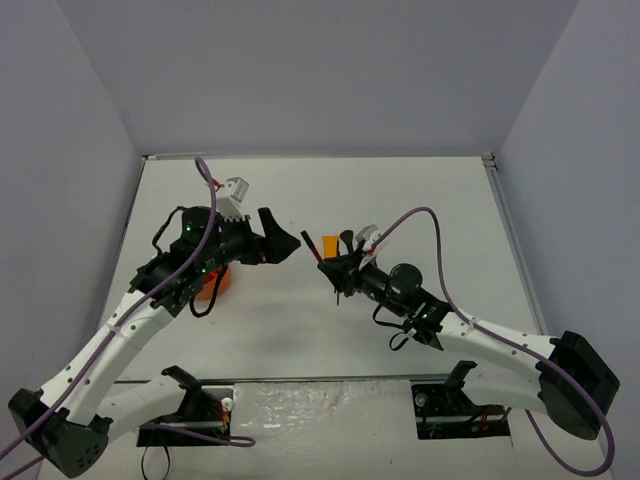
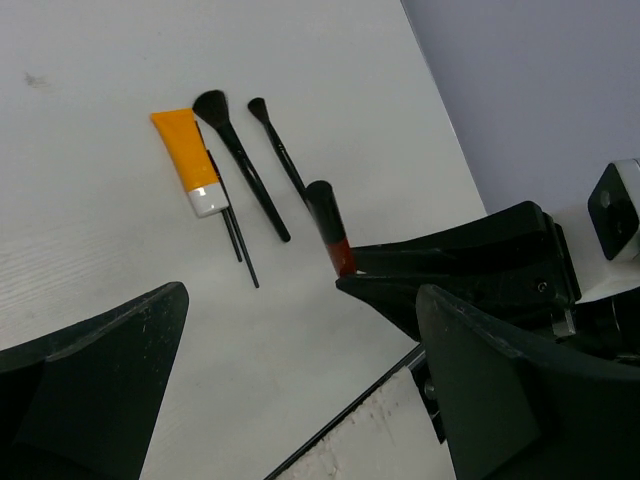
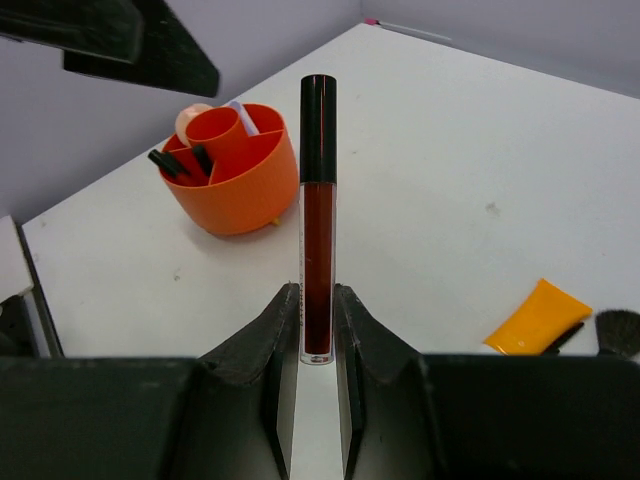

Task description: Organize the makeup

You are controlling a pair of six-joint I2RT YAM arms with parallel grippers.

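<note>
My right gripper [image 3: 316, 300] is shut on a dark red lip gloss tube [image 3: 318, 215] with a black cap and holds it above the table; both show in the top view, gripper [image 1: 335, 268] and gloss [image 1: 312, 246]. An orange-white tube [image 2: 187, 160], two black brushes [image 2: 240, 165] and thin black pencils [image 2: 238, 235] lie together on the table. My left gripper [image 2: 300, 400] is open and empty, hovering left of the gloss, seen from above [image 1: 285, 245].
The round orange divided tub [image 3: 235, 170] stands on the table under my left arm [image 1: 215, 285], holding black sticks and a pale pink puff [image 3: 192, 118]. The table's near edge [image 2: 350, 400] runs below my left gripper.
</note>
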